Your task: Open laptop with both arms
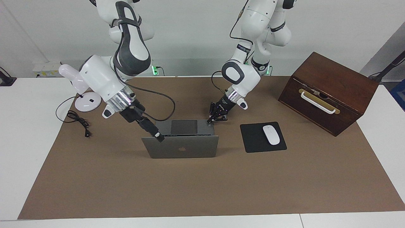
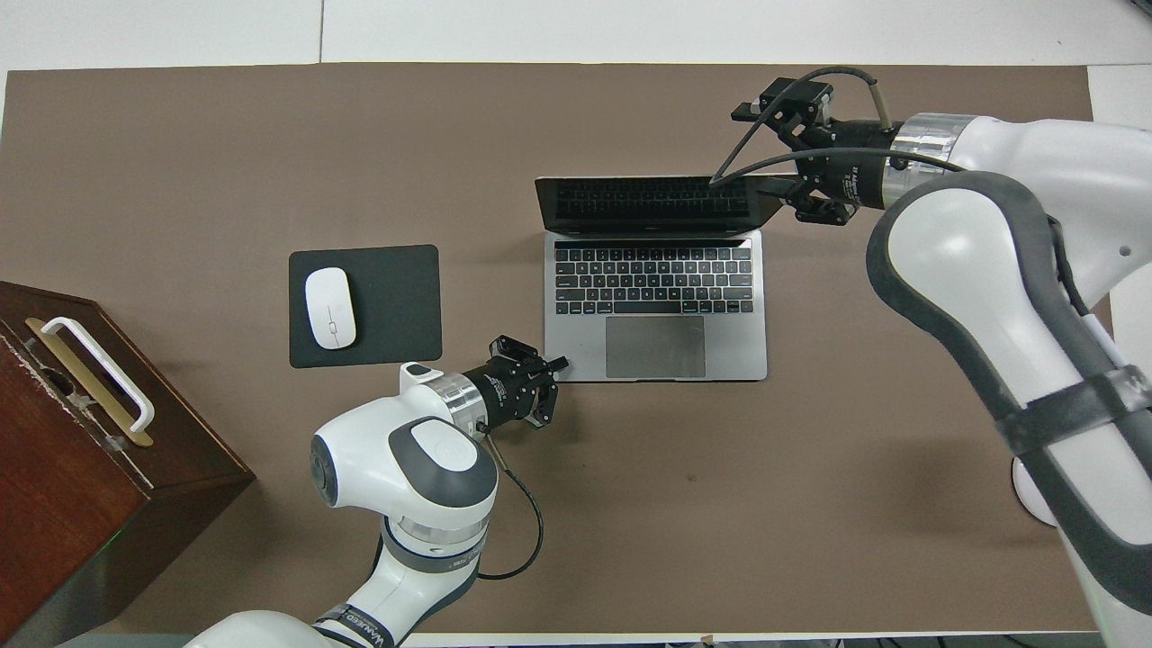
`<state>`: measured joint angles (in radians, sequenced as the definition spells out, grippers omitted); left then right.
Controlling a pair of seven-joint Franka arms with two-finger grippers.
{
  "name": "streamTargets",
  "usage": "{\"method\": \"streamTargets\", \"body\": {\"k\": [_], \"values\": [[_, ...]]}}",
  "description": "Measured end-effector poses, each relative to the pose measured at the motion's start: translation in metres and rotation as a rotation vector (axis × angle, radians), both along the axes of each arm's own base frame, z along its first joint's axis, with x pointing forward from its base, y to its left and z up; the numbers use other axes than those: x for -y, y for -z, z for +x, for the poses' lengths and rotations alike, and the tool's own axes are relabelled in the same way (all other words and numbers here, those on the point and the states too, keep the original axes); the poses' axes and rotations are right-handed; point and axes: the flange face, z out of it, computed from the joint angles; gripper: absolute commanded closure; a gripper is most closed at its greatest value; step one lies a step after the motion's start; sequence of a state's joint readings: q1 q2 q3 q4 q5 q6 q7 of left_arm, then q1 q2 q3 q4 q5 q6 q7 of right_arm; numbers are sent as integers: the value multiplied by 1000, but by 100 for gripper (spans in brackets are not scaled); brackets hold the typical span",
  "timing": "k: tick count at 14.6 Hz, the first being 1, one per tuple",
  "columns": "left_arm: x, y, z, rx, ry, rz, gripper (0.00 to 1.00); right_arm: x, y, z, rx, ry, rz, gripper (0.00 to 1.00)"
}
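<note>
The silver-grey laptop [image 1: 182, 148] stands open in the middle of the brown mat, its lid raised steeply with the logo side turned away from the robots. Keyboard and trackpad show on its deck [image 2: 576, 333] in the overhead view. My right gripper [image 1: 158, 137] is at the lid's upper corner toward the right arm's end, also seen at the lid's edge as right gripper [image 2: 781, 193]. My left gripper [image 1: 210, 120] is shut, its tips resting on the deck's corner nearest the robots, toward the left arm's end; from above, left gripper [image 2: 558, 364].
A black mouse pad [image 1: 253, 139] with a white mouse [image 1: 271, 134] lies beside the laptop toward the left arm's end. A dark wooden box [image 1: 329, 91] with a white handle stands past it. A white lamp [image 1: 80, 85] and black cable [image 1: 79, 122] sit toward the right arm's end.
</note>
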<state>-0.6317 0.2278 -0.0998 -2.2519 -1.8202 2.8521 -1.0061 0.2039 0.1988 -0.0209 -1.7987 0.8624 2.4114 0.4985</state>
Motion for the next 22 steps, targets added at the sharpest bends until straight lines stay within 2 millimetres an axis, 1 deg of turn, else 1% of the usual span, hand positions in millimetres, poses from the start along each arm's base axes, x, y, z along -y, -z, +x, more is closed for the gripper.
{"method": "streamTargets", "body": {"k": [3, 5, 8, 10, 12, 15, 17, 19, 22], "values": [[0, 0, 0, 1, 0, 0, 100, -4, -37, -11, -25, -1, 45, 0], [0, 0, 2, 3, -3, 1, 100, 0, -64, -21, -42, -6, 74, 0], [-1, -2, 10, 13, -17, 3, 100, 14, -103, -34, -57, -21, 106, 0], [-2, -8, 16, 27, -29, -1, 100, 28, -125, -42, -62, -43, 111, 0], [-4, -16, 26, 45, -44, -13, 100, 42, -143, -46, -64, -69, 70, 0], [-8, -33, 42, 80, -66, -32, 100, 51, -173, -52, -58, -122, -14, 0], [-22, -50, 56, 114, -94, -43, 100, 60, -189, -56, -62, -141, -36, 0], [-40, -62, 70, 167, -93, -22, 100, 70, -199, -60, -60, -168, -98, 0], [-71, -84, 94, 330, -31, 112, 100, 76, -203, -65, -37, -255, -222, 0]]}}
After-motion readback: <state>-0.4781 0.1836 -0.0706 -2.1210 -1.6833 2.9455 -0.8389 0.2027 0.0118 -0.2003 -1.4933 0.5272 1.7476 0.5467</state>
